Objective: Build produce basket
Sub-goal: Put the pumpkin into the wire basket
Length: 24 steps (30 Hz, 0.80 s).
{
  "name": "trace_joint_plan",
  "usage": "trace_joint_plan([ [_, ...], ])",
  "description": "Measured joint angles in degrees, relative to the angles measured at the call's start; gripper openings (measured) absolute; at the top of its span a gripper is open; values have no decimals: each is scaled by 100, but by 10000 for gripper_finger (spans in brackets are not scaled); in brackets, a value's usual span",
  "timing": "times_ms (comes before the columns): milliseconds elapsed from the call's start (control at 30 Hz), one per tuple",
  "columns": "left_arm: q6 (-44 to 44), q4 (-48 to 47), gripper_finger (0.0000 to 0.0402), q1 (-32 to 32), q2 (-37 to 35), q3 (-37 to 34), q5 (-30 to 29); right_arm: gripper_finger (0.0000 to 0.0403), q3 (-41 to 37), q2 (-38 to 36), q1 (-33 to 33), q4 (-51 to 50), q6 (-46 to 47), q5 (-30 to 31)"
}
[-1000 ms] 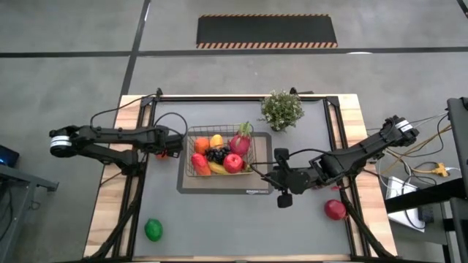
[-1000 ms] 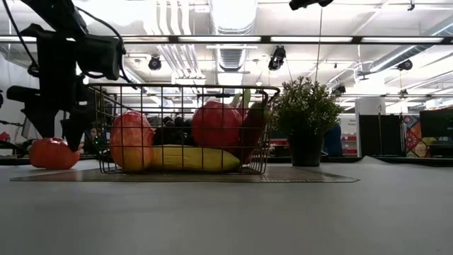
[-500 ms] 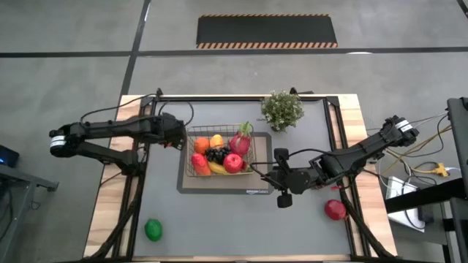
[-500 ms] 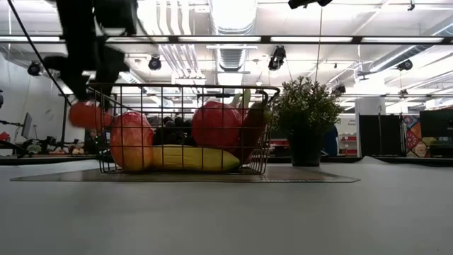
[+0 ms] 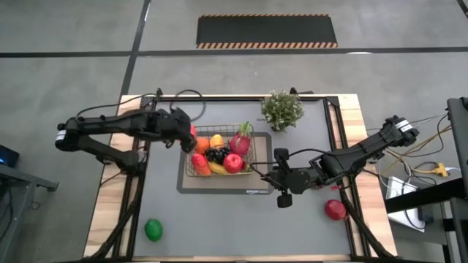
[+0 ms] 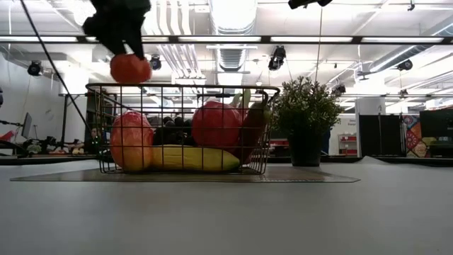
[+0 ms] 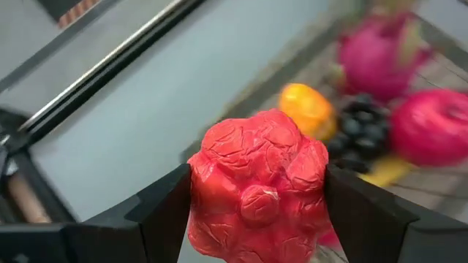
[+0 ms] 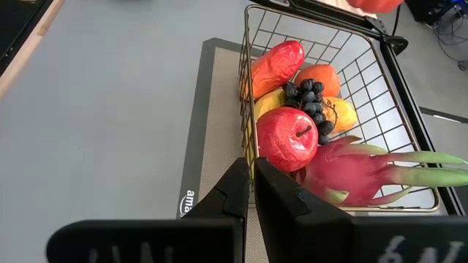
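Note:
The wire basket [image 5: 191, 172] stands on a dark mat [image 5: 219, 188] and holds a pink dragon fruit [image 5: 240, 141], a red apple [image 5: 232, 162], dark grapes [image 5: 217, 154], a banana [image 5: 217, 169] and orange fruits. My left gripper [image 5: 188, 137] is shut on a wrinkled red pepper [image 6: 130, 69] above the basket's left rim. My right gripper [image 5: 265, 174] is in the air above and right of the basket, shut and empty. A green lime [image 5: 153, 229] and a second red apple [image 5: 335, 210] lie on the table. My left gripper pinches the red pepper's two opposite sides [image 7: 201, 183] between its two fingers [image 7: 157, 215]. The pepper is lifted clear, just above the basket's left rim [image 6: 106, 86]. My right gripper has nothing between its two fingers [image 8: 232, 191]. The fingers come slanting down from the table's right side. The basket rests on the mat.
A potted green plant [image 5: 282, 109] stands at the table's far side, right of the basket. The lime lies at the near left and the loose apple at the near right. Bare grey table lies in front of the mat.
My left gripper has risen from table height beside the basket's left wall and gone toward the basket, carrying the red pepper. The pepper, first beside the basket on the table, now hangs above the basket's left rim.

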Motion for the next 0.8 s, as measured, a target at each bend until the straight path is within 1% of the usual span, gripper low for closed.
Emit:
trace_joint_plan([
  [200, 184, 54, 262, -799, 786, 586, 96, 13, 0, 2, 0, 0, 0, 0],
  [333, 392, 79, 262, -1061, 1325, 939, 100, 13, 0, 2, 0, 0, -2, 0],
  [467, 846, 487, 262, -1073, 1746, 1090, 124, 13, 0, 2, 0, 0, 0, 0],
  [600, 1342, 643, 262, -910, 2023, 1131, 144, 13, 0, 2, -2, 1, 0, 0],
  [800, 1385, 659, 262, -458, 2191, 1011, 92, 13, -4, 2, 0, 0, 0, 0],
])
